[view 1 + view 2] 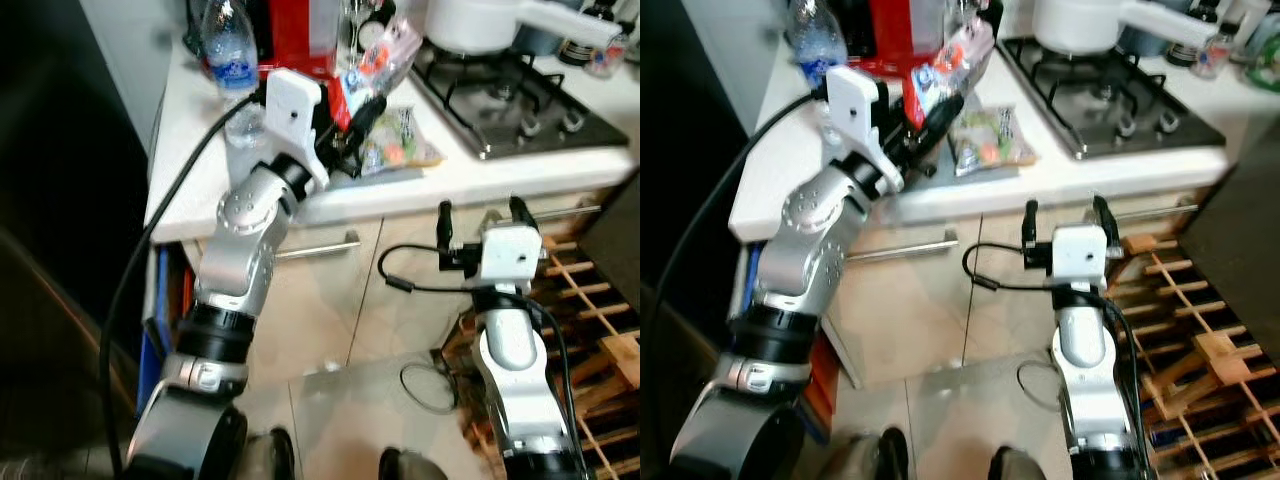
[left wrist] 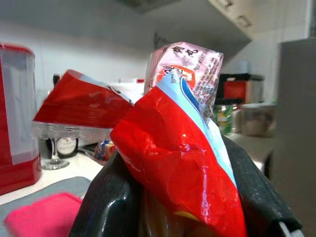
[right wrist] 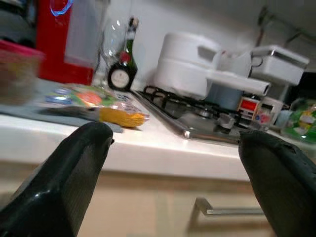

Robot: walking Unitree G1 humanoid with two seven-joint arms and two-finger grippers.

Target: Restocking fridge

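My left gripper (image 1: 352, 128) is raised over the white counter (image 1: 190, 170) and is shut on a red, blue and pink snack packet (image 1: 372, 62), which sticks up between the black fingers (image 2: 106, 197) in the left wrist view. A second clear packet of colourful food (image 1: 400, 138) lies flat on the counter just right of that gripper. My right gripper (image 1: 478, 214) hangs open below the counter edge, in front of the cabinet drawers, with nothing between its fingers (image 3: 81, 163).
A water bottle (image 1: 228, 45) and a red appliance (image 1: 300, 35) stand at the counter's back left. A gas hob (image 1: 510, 105) with a white pot (image 1: 470, 22) is on the right. A wooden rack (image 1: 590, 330) stands on the floor at right. A dark fridge side (image 1: 60, 200) lies left.
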